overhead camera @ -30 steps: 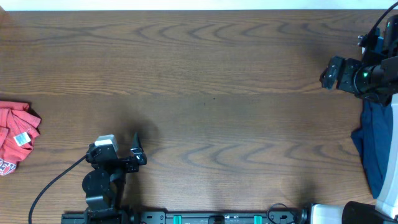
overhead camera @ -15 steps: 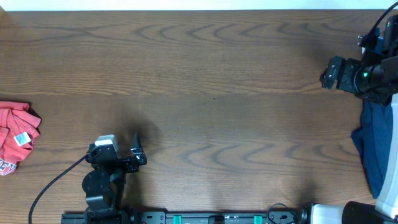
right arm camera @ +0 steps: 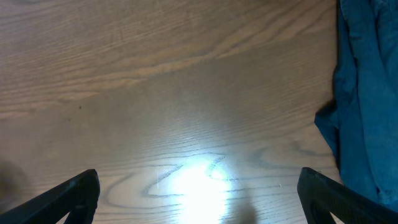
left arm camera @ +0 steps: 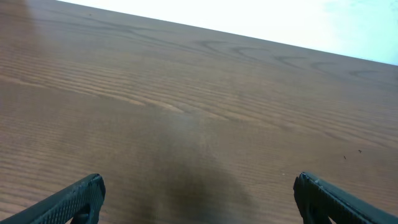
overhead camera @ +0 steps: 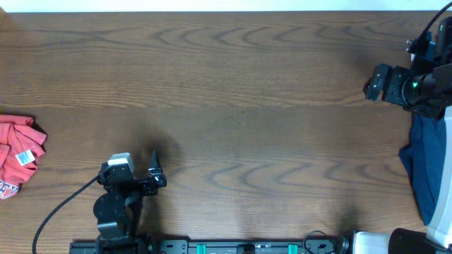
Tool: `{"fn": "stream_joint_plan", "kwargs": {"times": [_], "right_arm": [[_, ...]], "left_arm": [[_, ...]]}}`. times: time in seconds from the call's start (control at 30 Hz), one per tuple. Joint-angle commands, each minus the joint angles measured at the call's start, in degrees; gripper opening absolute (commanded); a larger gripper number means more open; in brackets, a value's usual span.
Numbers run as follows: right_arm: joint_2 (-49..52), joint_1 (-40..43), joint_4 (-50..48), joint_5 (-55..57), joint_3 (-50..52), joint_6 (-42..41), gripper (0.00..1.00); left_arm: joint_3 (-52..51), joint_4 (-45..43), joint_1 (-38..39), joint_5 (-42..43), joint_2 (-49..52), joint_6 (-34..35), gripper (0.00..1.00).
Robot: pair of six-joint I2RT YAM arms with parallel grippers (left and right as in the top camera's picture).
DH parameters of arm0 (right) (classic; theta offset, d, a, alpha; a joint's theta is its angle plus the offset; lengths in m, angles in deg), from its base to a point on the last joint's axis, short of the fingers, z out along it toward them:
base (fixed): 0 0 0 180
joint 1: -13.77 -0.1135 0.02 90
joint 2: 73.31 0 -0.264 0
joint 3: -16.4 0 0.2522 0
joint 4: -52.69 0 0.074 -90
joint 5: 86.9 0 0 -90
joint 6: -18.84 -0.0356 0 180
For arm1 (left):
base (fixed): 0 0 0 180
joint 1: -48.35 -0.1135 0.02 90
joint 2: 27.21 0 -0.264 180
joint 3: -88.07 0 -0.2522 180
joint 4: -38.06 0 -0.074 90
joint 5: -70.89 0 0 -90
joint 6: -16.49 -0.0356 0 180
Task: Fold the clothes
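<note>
Woodgrain tabletop (overhead camera: 233, 85) fills the overhead view, brown with broad looping grain. At the 9 o'clock edge the coral-red T-shirt (overhead camera: 15, 152) lies crumpled and partly cut off by the frame. Its white neck label (overhead camera: 25, 157) faces up on the bunched cloth, and a scrap of white lettering (overhead camera: 7, 189) shows at the heap's 6 o'clock end. At the far 3-to-4 o'clock edge the navy shirt (overhead camera: 424, 166) lies rumpled, also running out of frame. It is well apart from the red one, with the width of the tabletop between them.

Near 7 o'clock, close to the 6 o'clock edge, sits the left tool (overhead camera: 156, 171) on a black arm, with a black cable (overhead camera: 63, 204) curving away toward 8 o'clock. It is released: the left wrist view shows its two dark fingers (left arm camera: 78, 196) spread wide at the lower corners, with only wood between them. The coral-red T-shirt lies well apart from it, toward 9 o'clock.

At 2 o'clock hangs the right tool (overhead camera: 374, 82), just beyond the 12 o'clock end of the navy shirt. It too is released: in the right wrist view its fingers stand wide at the lower corners over wood with a bright glare patch, holding nothing. The navy shirt runs down the 3 o'clock side of that view, close to the finger there. Whether cloth and finger touch I cannot tell.
</note>
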Motion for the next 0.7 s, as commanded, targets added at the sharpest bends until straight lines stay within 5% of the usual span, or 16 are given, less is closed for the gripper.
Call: {"fn": "stream_joint_plan", "kwargs": {"times": [0.0,0.4,0.67], "right_arm": [[-0.1,0.2,0.0,0.4,-0.4,0.9,0.99],[-3.6,-1.3,-0.7,2.0,-0.3,0.9,0.99],[-17.0,-13.5,-20.6,12.1,4.1,0.9,0.99]], "left_arm": [[-1.2,0.4,-0.2,-1.3,-0.4,-0.7,0.98],[-1.2,0.4,-0.2,-1.4,-0.4,-0.7,0.98],[-1.2,0.4,-0.2,-1.3,-0.4,-0.7,0.98]]}}
